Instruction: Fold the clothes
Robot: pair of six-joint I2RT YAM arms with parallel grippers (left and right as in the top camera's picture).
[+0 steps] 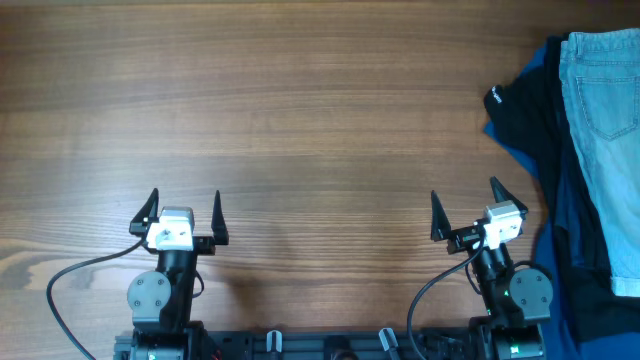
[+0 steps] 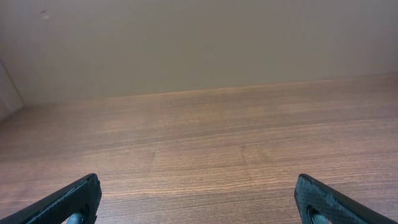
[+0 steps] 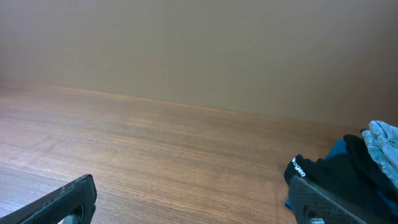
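The light-blue denim shorts [image 1: 605, 140] lie on top of a pile at the table's right edge, a patch pocket showing. A bit of them shows at the right edge of the right wrist view [image 3: 382, 142]. My left gripper [image 1: 185, 213] is open and empty near the front left, over bare wood [image 2: 198, 199]. My right gripper [image 1: 466, 208] is open and empty near the front right, left of the pile [image 3: 193, 202].
Under the shorts lie a black garment with a small white mark [image 1: 520, 115] [image 3: 329, 171] and dark-blue fabric [image 1: 570, 290]. The wooden table [image 1: 280, 110] stretches left of the pile. A plain wall stands behind the table's far edge.
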